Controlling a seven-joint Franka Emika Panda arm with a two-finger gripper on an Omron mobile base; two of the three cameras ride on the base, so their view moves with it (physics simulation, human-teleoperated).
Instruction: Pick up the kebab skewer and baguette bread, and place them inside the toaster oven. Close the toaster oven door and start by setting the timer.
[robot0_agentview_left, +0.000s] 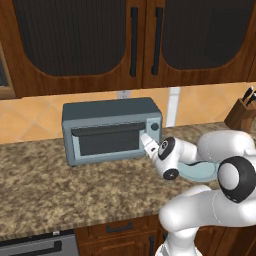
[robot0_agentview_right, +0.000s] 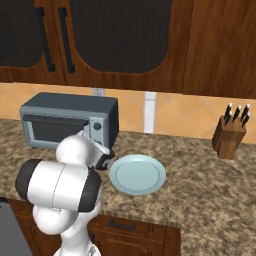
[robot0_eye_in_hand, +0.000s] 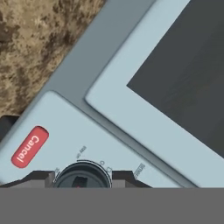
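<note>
Timer knob (robot0_eye_in_hand: 82, 177) sits clasped between the claw (robot0_eye_in_hand: 82, 180) fingers, toaster oven door (robot0_agentview_left: 107, 137) shut beyond it, only timing left

A grey-blue toaster oven (robot0_agentview_right: 70, 122) with its toaster oven door (robot0_agentview_right: 52, 127) shut stands on a speckled stone counter (robot0_agentview_right: 200, 175) below dark wooden cabinets (robot0_agentview_right: 125, 40). The white robot arm (robot0_agentview_right: 65, 190) rises in front of it, its hand reaching toward the oven's right-hand knob panel. A pale blue plate (robot0_agentview_right: 137, 174) lies just right of the arm, and a wooden knife block (robot0_agentview_right: 231, 132) stands well apart at the far right.
</note>
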